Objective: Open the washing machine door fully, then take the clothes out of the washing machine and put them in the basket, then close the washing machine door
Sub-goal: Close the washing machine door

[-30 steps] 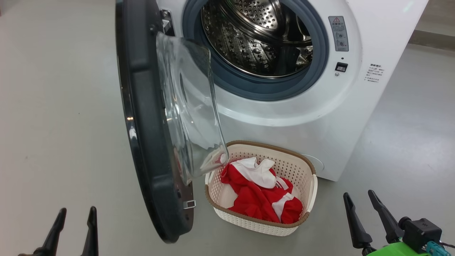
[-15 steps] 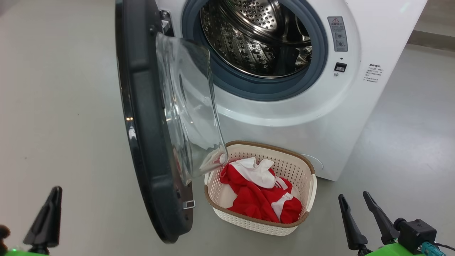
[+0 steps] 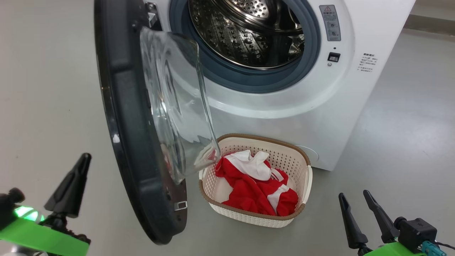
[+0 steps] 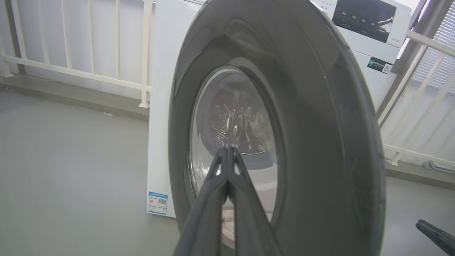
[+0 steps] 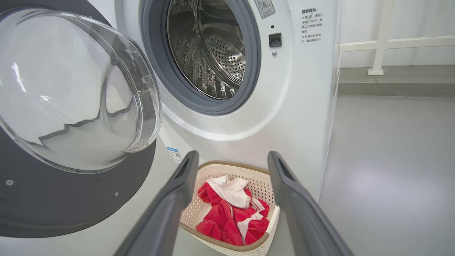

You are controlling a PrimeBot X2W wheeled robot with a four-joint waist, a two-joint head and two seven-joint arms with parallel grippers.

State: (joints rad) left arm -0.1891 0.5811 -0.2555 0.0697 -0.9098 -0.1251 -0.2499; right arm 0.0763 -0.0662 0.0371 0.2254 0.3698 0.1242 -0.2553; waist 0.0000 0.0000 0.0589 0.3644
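Observation:
The washing machine [image 3: 302, 106] stands ahead, its steel drum [image 3: 249, 32] showing bare metal. The washing machine door [image 3: 121, 106] hangs open to the left, with its glass bowl [image 3: 174, 106] over the far-left corner of the basket [image 3: 284, 156]. Red and white clothes [image 3: 249, 192] lie in that basket on the floor. My left gripper [image 3: 84, 158] is shut on nothing, left of the door's outer face [image 4: 302, 106]; its tips [image 4: 230, 149] point at the window. My right gripper [image 3: 353, 195] is open and empty, right of the basket. From its wrist, the right gripper [image 5: 233, 156] frames the basket [image 5: 245, 170] and the clothes [image 5: 220, 220].
Bare grey floor lies to the left and right of the machine. A white railing [image 4: 71, 71] runs behind the machine, and the same railing [image 5: 380, 42] shows beyond its right side. One tip of my right gripper [image 4: 437, 234] shows to the right of the door from my left wrist.
My left gripper has shut and risen towards the door's outer side. The head camera has shifted, sliding the whole scene left and up. The right gripper stays open.

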